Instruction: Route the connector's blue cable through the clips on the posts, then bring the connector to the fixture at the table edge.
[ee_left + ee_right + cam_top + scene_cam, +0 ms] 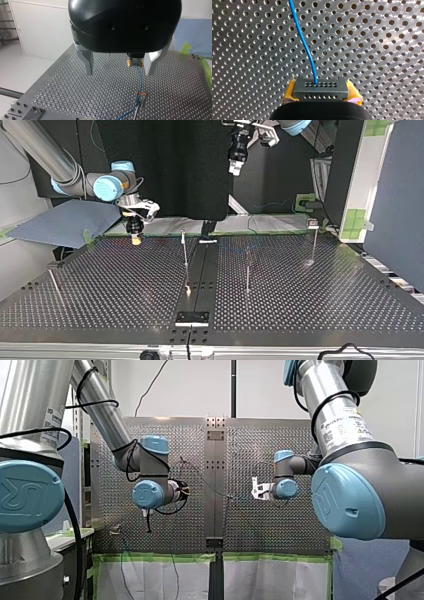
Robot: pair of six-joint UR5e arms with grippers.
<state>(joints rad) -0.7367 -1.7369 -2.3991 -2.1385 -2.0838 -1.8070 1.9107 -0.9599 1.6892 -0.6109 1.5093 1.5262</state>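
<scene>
In the right wrist view my right gripper (321, 96) is shut on the dark grey connector (321, 88), gripped between its yellow pads (289, 93). The blue cable (303, 42) leaves the connector's face and runs away over the perforated plate. In the left wrist view the connector (135, 63) shows ahead of my left gripper (120, 71), which is open and empty. There the blue cable (140, 80) drops to a clip on a post (141, 94). In the top view my right gripper (135, 238) hangs low at the back left, and my left gripper (235, 168) is high above the table.
Several thin posts stand on the table: one near the middle (185, 251), one right of it (247, 272), one at the back right (314, 241), one at the left edge (53, 281). A black fixture plate (192, 317) sits at the near edge.
</scene>
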